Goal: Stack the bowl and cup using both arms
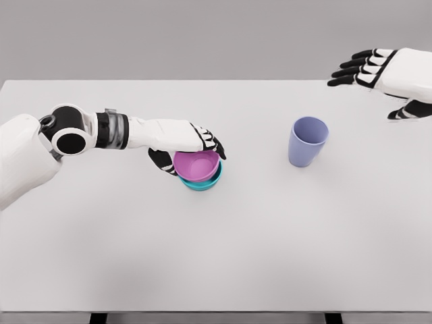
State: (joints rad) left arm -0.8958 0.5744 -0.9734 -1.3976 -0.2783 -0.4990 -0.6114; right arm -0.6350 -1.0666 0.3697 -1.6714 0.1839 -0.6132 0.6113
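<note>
Left hand (192, 145) grips the rim of a pink plastic bowl (196, 165) nested in a teal bowl (202, 181), mid-table. Right hand (378, 71) hovers far right, fingers spread, empty. Next, likely: grasping the upright lavender cup (308, 141).

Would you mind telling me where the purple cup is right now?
In the head view, the purple cup stands upright on the white table, right of centre, apart from the pink bowl to its left and below the raised right robot hand.

Left hand (185, 145) fingers grip pink bowl (196, 165) nested in teal bowl (202, 182); purple cup (308, 141) upright, apart
</note>
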